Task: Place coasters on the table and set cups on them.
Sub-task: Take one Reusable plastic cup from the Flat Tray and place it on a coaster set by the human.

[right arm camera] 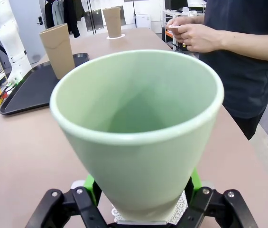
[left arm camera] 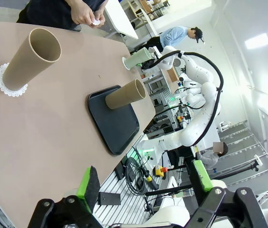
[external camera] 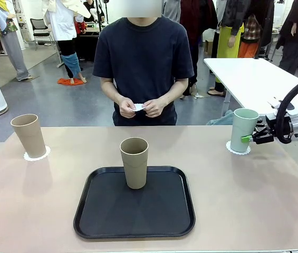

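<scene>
So the right gripper (external camera: pixel 254 138) has its fingers clamped low on the mint cup (external camera: pixel 243 129), which stands upright on its coaster (external camera: pixel 232 150) at the far right of the worktop (external camera: pixel 243 200). Backing out rightward looks clear to me. A tan cup (external camera: pixel 134 162) waits upright on the tray (external camera: pixel 96 211) mid-worktop, roughly between both arms. The left gripper (left arm camera: pixel 142 178) hangs with fingers wide, holding nothing.

A pale mint-green cup (external camera: pixel 243 129) and two tan-brown cups (external camera: pixel 28 135) stand out against a beige table (external camera: pixel 254 200), a matte black tray (external camera: pixel 101 216) and white, scalloped-edge coasters (external camera: pixel 43 154); the person's T-shirt (external camera: pixel 143 58) is dark navy.
</scene>
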Tool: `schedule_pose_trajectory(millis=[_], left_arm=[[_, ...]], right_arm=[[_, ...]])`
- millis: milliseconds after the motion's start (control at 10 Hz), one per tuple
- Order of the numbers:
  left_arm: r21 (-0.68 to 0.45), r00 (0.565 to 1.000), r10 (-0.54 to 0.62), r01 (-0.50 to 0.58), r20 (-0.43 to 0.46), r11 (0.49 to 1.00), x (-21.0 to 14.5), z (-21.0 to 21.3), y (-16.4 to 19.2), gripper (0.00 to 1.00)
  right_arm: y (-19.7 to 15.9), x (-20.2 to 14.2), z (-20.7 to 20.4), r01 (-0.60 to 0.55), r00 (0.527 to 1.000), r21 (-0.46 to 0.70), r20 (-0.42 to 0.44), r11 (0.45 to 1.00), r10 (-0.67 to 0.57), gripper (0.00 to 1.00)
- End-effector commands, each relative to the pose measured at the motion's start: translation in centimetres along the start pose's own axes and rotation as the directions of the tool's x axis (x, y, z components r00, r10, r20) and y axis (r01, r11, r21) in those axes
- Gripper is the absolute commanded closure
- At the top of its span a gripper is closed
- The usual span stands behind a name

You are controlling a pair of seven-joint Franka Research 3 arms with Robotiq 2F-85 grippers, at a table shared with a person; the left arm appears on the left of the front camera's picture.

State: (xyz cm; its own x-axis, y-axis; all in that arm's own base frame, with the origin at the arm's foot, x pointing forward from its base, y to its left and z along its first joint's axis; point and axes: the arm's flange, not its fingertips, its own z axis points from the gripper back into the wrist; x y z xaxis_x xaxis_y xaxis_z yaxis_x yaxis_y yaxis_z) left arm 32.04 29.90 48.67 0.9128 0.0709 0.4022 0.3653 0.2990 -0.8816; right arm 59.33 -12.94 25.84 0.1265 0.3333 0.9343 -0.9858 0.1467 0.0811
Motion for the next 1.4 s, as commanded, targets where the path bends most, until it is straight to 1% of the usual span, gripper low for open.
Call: schedule_pose_trajectory(millis=[0, 100, 600, 900, 1000, 1300], left_arm=[[0.007, 1.000, 0.008, -0.008, 0.006, 1.000, 0.0, 0.2, -0.2, 0.00], [0.007, 1.000, 0.008, -0.008, 0.006, 1.000, 0.0, 0.2, -0.2, 0.00], [0.007, 1.000, 0.008, -0.008, 0.006, 1.000, 0.0, 0.2, -0.2, 0.00], [0.007, 1.000, 0.008, -0.008, 0.006, 1.000, 0.0, 0.2, -0.2, 0.00], [0.007, 1.000, 0.008, -0.008, 0.006, 1.000, 0.0, 0.2, -0.2, 0.00], [0.007, 1.000, 0.008, -0.008, 0.006, 1.000, 0.0, 0.2, -0.2, 0.00]], right_arm=[[-0.7, 0.0, -0.2, 0.012, 1.000, 0.010, 0.012, 1.000, -0.013, 0.17], [-0.7, 0.0, -0.2, 0.016, 1.000, 0.018, 0.016, 1.000, -0.016, 0.00], [-0.8, 0.2, 0.1, 0.022, 1.000, 0.015, 0.004, 1.000, -0.022, 0.00], [-1.0, -0.3, 0.3, 0.008, 0.996, 0.021, -0.086, 1.000, -0.006, 0.00], [-1.2, -0.7, 0.5, 0.036, 0.993, 0.031, -0.112, 0.999, -0.032, 0.00], [-1.5, -1.3, 0.9, 0.073, 0.988, 0.043, -0.138, 0.996, -0.067, 0.00]])
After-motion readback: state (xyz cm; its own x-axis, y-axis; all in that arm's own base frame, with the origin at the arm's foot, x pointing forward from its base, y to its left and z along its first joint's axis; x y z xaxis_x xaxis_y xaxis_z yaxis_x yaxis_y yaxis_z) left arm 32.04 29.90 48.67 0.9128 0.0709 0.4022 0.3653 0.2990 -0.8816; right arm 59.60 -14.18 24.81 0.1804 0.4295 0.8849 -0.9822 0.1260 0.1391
